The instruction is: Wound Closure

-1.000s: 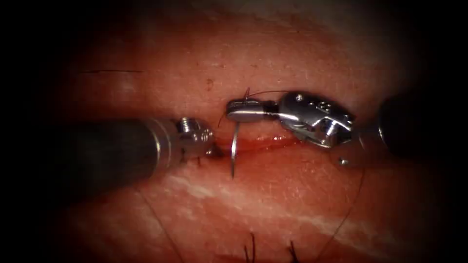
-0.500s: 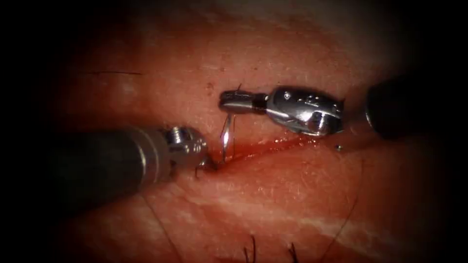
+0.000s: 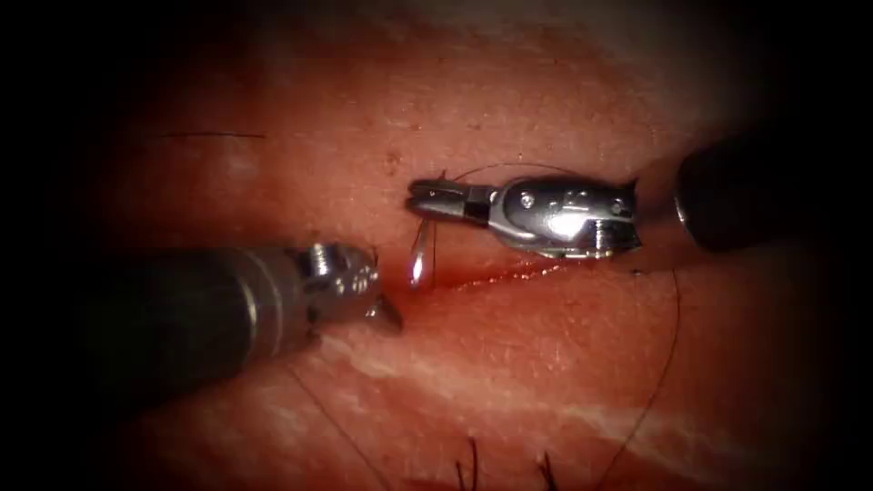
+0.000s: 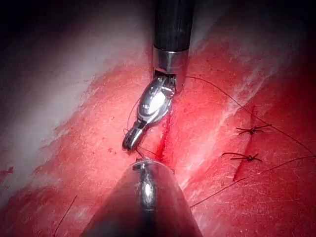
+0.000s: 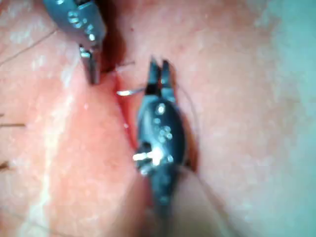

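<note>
**Needle hangs from right tool over the cut**

Your right tool is clamped on the needle near its thread end; the needle hangs below those jaws, tip at the cut. Your left tool sits closed, holding nothing, pressed on the tissue just beside the needle.

My right arm's silver wristed needle driver is clamped on the thin curved steel needle near its rear end, and the needle hangs down to the red, wet cut in the pink pork tissue; whether its tip is in the tissue I cannot tell. The fine dark thread arcs from those jaws over the tool and down toward the tissue's near edge. My left arm's dark-shafted silver tool rests its closed tip on the tissue at the cut's left end, holding nothing I can make out.
</note>
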Controlling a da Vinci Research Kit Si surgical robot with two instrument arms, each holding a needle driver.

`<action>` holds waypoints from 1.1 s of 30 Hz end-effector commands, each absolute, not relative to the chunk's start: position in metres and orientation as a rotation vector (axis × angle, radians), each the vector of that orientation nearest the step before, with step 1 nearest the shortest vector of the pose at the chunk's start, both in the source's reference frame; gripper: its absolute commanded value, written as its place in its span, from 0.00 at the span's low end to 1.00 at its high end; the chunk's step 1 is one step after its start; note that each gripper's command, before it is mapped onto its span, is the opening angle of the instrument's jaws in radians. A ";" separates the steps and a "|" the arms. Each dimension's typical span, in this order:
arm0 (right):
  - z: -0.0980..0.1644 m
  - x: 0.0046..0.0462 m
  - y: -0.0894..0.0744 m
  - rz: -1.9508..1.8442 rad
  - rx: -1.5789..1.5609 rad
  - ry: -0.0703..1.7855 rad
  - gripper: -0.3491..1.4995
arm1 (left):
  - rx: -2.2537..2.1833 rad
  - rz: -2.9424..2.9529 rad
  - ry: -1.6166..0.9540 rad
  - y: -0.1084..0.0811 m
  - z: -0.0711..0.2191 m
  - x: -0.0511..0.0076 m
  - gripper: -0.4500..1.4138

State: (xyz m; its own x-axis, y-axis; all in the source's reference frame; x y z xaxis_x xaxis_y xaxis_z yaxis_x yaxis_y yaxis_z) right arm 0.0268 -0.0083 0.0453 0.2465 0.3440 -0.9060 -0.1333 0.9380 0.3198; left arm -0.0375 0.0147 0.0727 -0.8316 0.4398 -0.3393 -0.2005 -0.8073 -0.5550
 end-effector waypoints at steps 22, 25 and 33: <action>0.045 0.0276 -0.010 0.196 0.326 1.224 0.00 | -0.708 2.607 -0.698 0.012 0.072 -0.0399 0.00; 0.045 0.0276 -0.010 0.173 0.356 1.230 0.00 | -0.717 2.601 -0.693 0.012 0.072 -0.0401 0.00; 0.044 0.0274 -0.010 0.138 0.402 1.215 0.00 | -0.724 2.600 -0.665 0.012 0.073 -0.0409 0.00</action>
